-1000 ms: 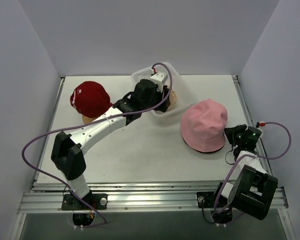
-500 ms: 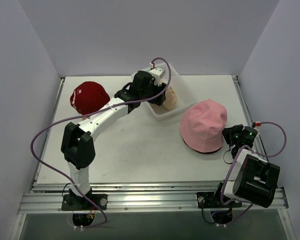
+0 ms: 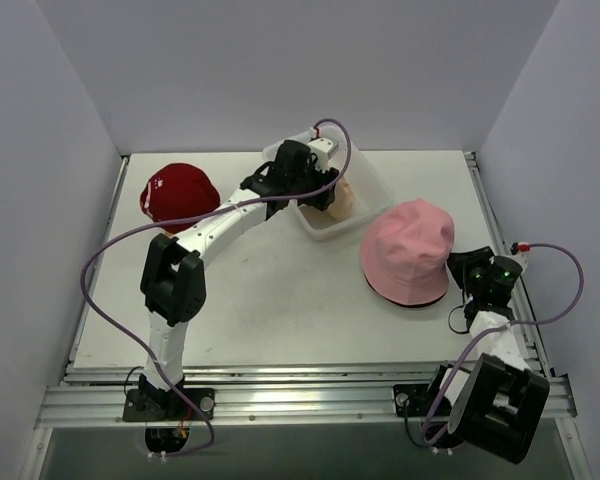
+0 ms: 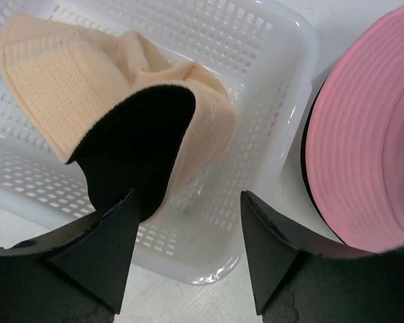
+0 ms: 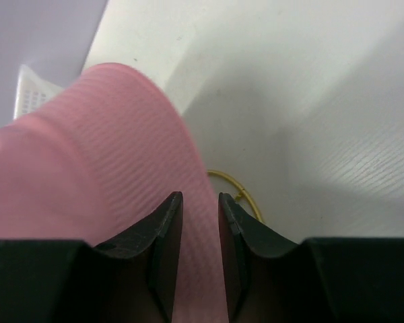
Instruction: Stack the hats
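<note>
A tan hat point(image 4: 47, 74) with a black lining point(image 4: 138, 138) lies crumpled in the white mesh basket point(image 4: 276, 87). My left gripper point(image 4: 186, 202) hovers open over the basket's near wall, nothing between its fingers; from above it point(image 3: 323, 195) sits beside the tan hat point(image 3: 344, 196). A pink bucket hat point(image 3: 410, 248) has a black underside whose edge point(image 3: 412, 301) peeks out below. My right gripper point(image 5: 200, 196) is low at the pink brim point(image 5: 121, 148), jaws slightly apart over the fabric. A red cap point(image 3: 175, 192) sits at the far left.
The basket point(image 3: 377, 196) stands at the back centre, close to the pink hat's far side. A wooden base point(image 3: 172, 237) shows under the red cap. A thin yellow loop point(image 5: 248, 199) lies on the table by the pink brim. Walls enclose three sides.
My left arm has folded in, its elbow swinging right while the gripper stays over the basket. The right gripper has parted slightly at the pink brim.
</note>
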Robot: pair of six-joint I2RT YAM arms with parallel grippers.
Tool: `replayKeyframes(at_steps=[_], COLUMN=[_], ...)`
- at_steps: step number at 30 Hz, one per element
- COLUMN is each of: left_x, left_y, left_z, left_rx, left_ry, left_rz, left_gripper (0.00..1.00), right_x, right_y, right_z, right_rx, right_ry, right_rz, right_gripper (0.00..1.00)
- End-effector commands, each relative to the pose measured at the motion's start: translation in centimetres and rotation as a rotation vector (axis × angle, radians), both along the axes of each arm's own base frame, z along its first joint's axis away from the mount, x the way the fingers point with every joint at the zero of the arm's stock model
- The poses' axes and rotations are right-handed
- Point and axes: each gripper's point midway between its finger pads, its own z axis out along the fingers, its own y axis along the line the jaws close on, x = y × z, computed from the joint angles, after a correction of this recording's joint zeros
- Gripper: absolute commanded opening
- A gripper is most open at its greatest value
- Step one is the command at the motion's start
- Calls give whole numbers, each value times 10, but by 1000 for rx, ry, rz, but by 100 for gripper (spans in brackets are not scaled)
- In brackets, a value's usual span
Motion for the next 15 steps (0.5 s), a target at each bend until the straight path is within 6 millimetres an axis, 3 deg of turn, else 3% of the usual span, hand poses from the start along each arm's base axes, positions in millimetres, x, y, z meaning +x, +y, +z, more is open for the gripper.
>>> replayKeyframes(at_steps=[1,3,7,11,12,14,15], left_x=[19,24,30,29,27,24,24], left_y=[-2,-7,-13,-17,-16,-16,-14], left_z=[14,11,4,3,9,18,33], left_rx=[-6,-20,-25,-42,-50,-62,-80], left_ry=[-56,-55,-45,-34,-38,-50,-76], left_rz=[-2,-8,-15,-36,-31,-33,-31], left_gripper=[70,70,69,39,19,6,3], right_x=[-7,-9,-13,-14,-15,-17,-18], right_y=[0,1,7,13,14,13,13], right_z=[33,54,72,86,89,98,104], right_rx=[-63,-94,-106,-125,-135,-145,-166], right_ry=[-40,-86,-118,-146,-153,-146,-153], right_rz=[21,19,47,85,90,91,96], right_gripper=[25,27,29,31,32,32,33])
